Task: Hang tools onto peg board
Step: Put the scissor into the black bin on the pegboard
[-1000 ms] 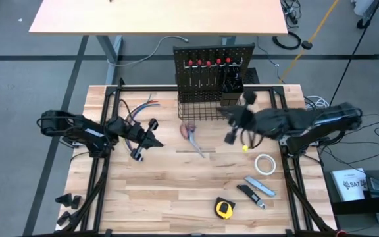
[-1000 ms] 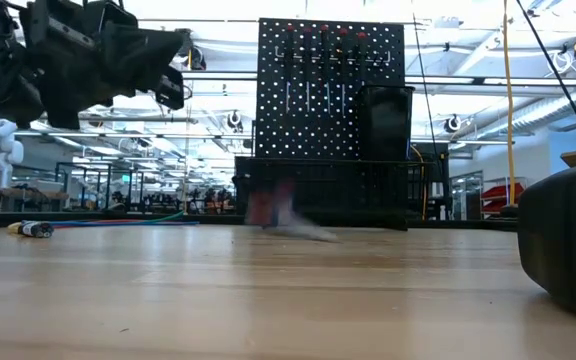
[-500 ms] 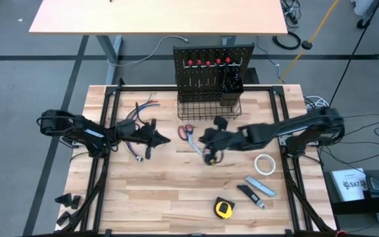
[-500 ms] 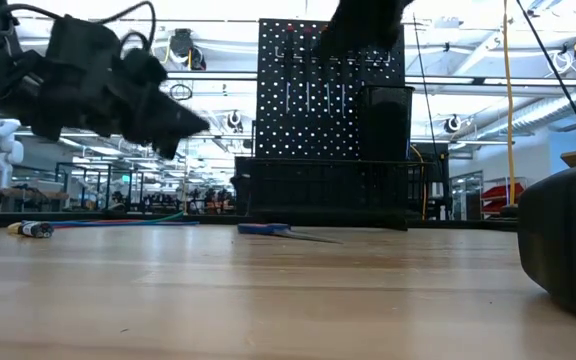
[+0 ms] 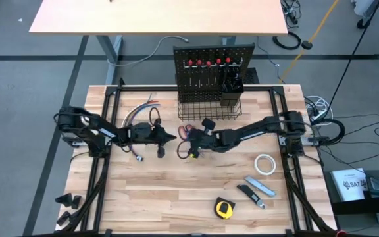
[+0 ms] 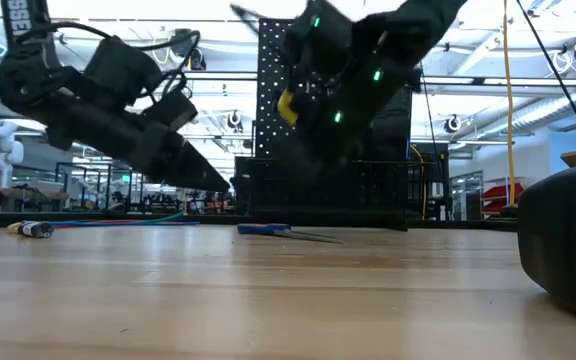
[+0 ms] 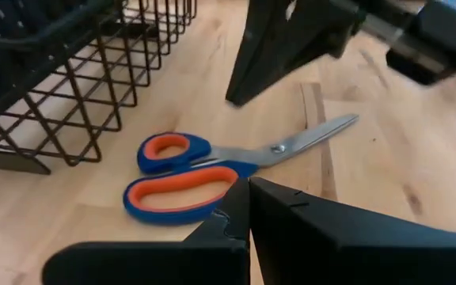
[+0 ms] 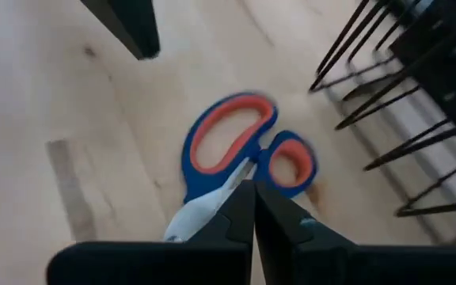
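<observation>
The orange-and-blue-handled scissors (image 7: 182,179) lie flat on the wooden table, just in front of the black wire basket (image 5: 209,106) at the foot of the peg board (image 5: 213,55). My left gripper (image 5: 174,137) is shut and slants down at the scissors from the table's left, its tip (image 7: 249,190) just short of the handles. My right gripper (image 8: 253,190) is shut and slants down from the table's right, hovering over the scissors near the pivot. In the low view both grippers hang above the scissors (image 6: 268,229). The two fingertips nearly face each other.
Red-handled screwdrivers (image 5: 207,63) hang on the peg board. Coloured wires (image 5: 140,109) lie at the far left. A white tape roll (image 5: 264,164), a grey utility knife (image 5: 260,187) and a yellow tape measure (image 5: 224,209) lie toward the near right. Bare wood lies in the near middle.
My right gripper has swept down and toward the table's left, from beside the peg board to just over the scissors. My left gripper has tipped its fingers downward, sunk well down and moved right toward the scissors. The scissors, blurred a second ago, now lie still.
</observation>
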